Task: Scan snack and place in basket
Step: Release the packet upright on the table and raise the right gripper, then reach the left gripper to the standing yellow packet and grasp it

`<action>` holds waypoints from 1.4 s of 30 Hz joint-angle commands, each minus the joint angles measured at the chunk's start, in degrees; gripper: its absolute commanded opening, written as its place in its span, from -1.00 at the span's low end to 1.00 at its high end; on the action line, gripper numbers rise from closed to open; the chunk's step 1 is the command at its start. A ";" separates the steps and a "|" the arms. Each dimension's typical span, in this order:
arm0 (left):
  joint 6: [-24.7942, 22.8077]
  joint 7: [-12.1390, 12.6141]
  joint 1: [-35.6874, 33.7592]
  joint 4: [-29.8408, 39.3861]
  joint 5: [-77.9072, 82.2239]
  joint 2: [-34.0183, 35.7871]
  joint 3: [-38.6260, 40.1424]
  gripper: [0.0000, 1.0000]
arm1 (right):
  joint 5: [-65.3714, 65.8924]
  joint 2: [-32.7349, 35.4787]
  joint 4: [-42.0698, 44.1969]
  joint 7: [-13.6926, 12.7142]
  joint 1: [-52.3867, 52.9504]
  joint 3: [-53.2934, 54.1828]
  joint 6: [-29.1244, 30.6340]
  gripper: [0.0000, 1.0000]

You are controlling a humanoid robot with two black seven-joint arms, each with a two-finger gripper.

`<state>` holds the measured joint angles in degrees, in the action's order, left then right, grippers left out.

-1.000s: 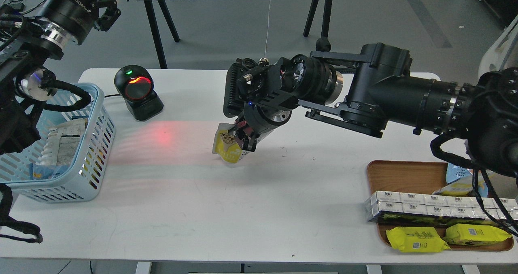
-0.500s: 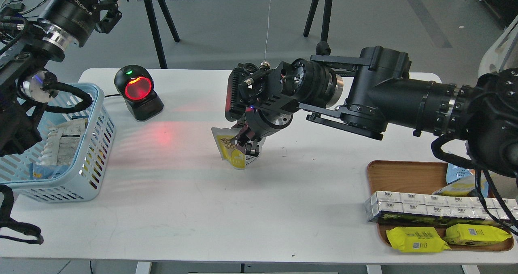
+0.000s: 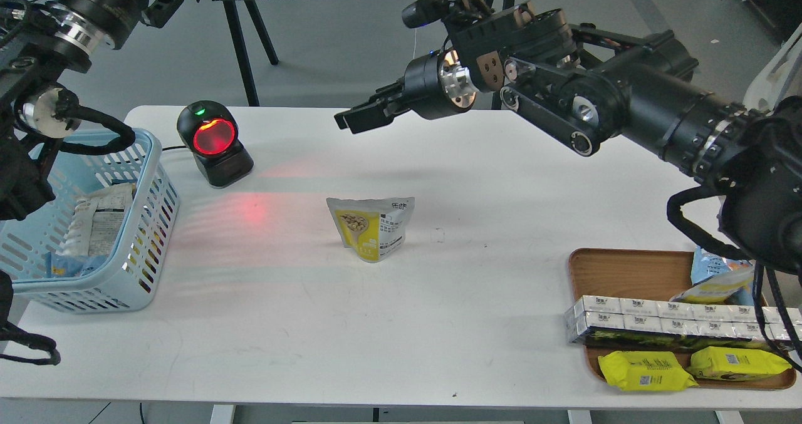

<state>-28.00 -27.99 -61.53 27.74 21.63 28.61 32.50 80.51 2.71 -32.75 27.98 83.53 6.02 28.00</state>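
The right gripper (image 3: 346,119) holds nothing; its fingers are open, though that is hard to see. The snack (image 3: 371,227) stands alone on the table (image 3: 438,324), well apart from the scanner (image 3: 213,143) and basket (image 3: 141,248). Both steps seem not yet done.

Snack (image 3: 371,227): glossy printed film pouch, creased at the top seal. Basket (image 3: 147,220): smooth light blue plastic, slotted walls. At its 1 o'clock, scanner (image 3: 213,143): glossy black plastic shell with a glowing red window. Counter (image 3: 326,324): matt white, faintly scuffed. Our right arm (image 3: 633,108): matt black casing with bare polished metal at the wrist. Tray (image 3: 617,274): smooth brown, wood-look.
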 commanded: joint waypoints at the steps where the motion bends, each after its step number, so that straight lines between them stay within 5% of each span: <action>1: 0.00 -0.01 -1.58 0.73 4.54 0.22 0.02 1.00 | -20.78 6.76 0.24 0.02 -0.64 -0.31 0.00 0.96; 6: 0.00 -0.01 -3.25 5.38 17.54 1.36 0.20 1.00 | -45.93 15.03 -0.47 0.02 -4.85 0.04 0.00 0.96; 15: 0.00 -0.01 -6.67 25.33 51.80 1.27 -0.41 0.99 | -74.86 22.42 -1.09 0.02 -14.08 1.62 0.00 0.96; 18: 0.00 -0.01 -11.31 28.15 59.82 0.49 -7.15 0.99 | -81.10 23.39 -1.26 0.02 -17.77 3.81 0.00 0.96; 27: 0.00 -0.01 -23.29 29.03 75.46 -10.23 -35.47 0.97 | -83.50 28.39 -7.23 0.02 -27.01 10.50 0.00 0.96; 42: 0.00 -0.01 -20.84 29.21 87.00 -13.50 -43.04 0.93 | -83.67 33.94 -10.13 0.02 -29.38 11.11 0.00 0.96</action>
<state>-28.00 -28.00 -83.85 56.96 107.77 14.48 -9.17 -3.14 36.37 -41.88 28.01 54.70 16.98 28.00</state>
